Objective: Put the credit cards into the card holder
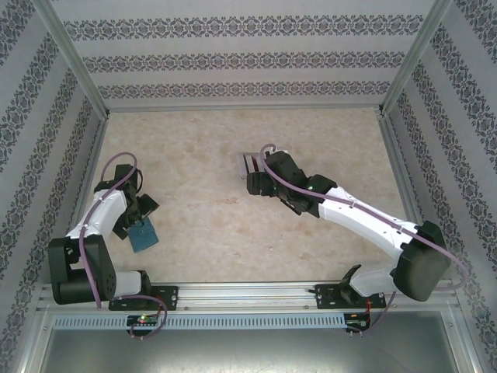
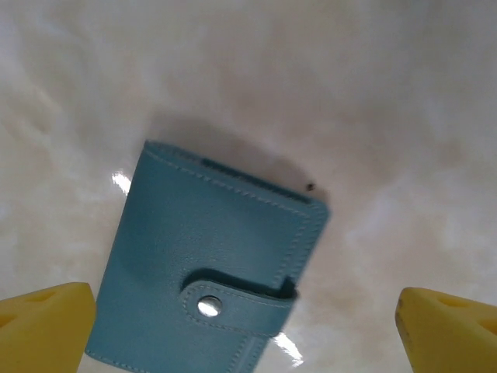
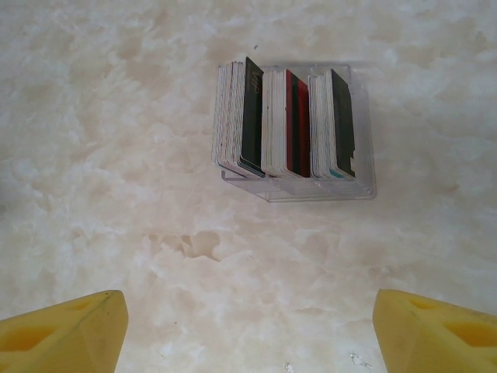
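On table [image 3: 93, 155], mid-far: cards [image 3: 287, 124], three upright stacks in clear tray [image 3: 365, 186], none loaded. Holder [image 2: 210, 264]: teal, strap snapped, flat at left. Left claw [image 2: 247, 326]: apart, empty, over holder. Right claw [image 3: 248, 330]: apart, empty, short of tray. Task judged unstarted; all cards left to load.

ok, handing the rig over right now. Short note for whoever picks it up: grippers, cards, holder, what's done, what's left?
The left gripper is open and empty, poised over the card holder.
The right gripper is open and empty, over bare table just short of the credit cards.
Cards: three stacks standing on edge in a clear tray, mid-table.
Holder: flat on the table by the left arm, snap tab fastened.
Done: nothing visible, no card picked.
Left: open the holder, take cards from the tray, slide them in.
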You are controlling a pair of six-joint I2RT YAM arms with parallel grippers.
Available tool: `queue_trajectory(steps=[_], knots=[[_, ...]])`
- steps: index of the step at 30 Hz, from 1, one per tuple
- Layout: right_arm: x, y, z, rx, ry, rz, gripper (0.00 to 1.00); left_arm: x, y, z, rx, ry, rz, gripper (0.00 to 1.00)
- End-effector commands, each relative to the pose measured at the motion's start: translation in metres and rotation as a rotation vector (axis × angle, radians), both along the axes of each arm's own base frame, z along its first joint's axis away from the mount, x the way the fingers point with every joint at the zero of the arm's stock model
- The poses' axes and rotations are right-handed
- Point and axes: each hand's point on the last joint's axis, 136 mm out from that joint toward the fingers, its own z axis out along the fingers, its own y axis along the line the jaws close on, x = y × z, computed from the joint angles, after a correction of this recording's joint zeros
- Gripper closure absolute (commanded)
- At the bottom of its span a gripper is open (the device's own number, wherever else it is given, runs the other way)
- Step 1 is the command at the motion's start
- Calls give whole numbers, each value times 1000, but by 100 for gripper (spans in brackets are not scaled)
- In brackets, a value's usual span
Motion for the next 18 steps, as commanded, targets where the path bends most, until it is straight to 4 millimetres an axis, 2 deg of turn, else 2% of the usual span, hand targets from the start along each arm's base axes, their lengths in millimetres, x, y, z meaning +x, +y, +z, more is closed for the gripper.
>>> queue_trajectory(steps=[1,5,9,14,18], knots=[[-6,-10,4,-10,-40,-12,16,15,-12,-25,-116,-102,-1,1],[-12,-21,10,-21,-48,-34,16,23,-30,-40,-209,-196,-4,0],[-13,-32,13,-2,-70,-73,16,26,-55,-36,-242,-224,-80,0],[-16,-33,6,32,-50,-85,17,20,-105,-29,-273,-234,-160,9],[-19,-24,-8,56,15,-68,18,19,-145,-22,-318,-240,-225,10]])
